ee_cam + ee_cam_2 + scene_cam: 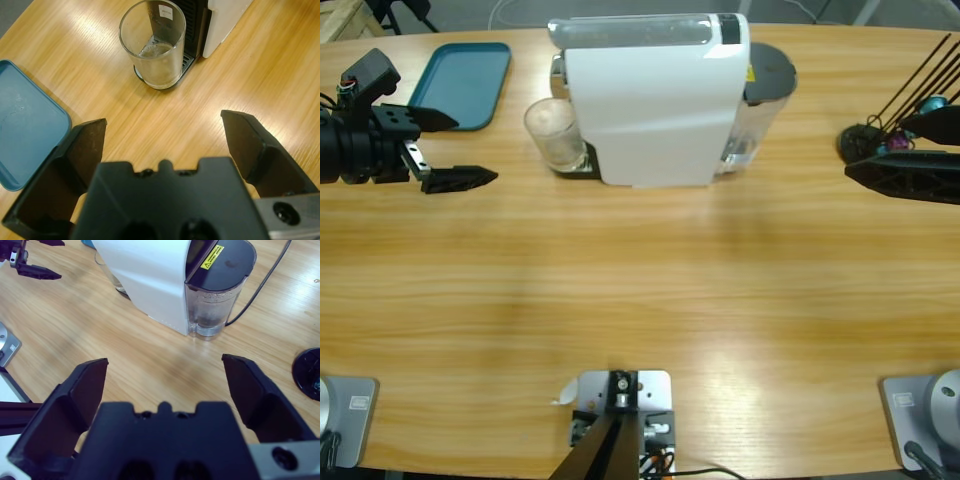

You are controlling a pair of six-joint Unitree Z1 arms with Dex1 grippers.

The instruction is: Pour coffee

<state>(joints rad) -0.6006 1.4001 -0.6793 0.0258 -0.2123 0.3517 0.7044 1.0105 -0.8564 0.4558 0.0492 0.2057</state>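
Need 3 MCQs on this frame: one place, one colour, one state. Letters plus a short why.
1. Where is the glass?
A. on the tray
B. on the coffee machine's drip plate
C. in a gripper

2. What colour is the tray?
A. red
B. white
C. teal

3. How is the left gripper?
A. open, holding nothing
B. shut on the glass
C. shut on the tray

Key:
1 B: the glass stands against the front of the coffee machine.
2 C: the high view shows a teal tray by the table's far edge.
3 A: the left wrist view shows its jaws spread apart over bare table, short of the glass.
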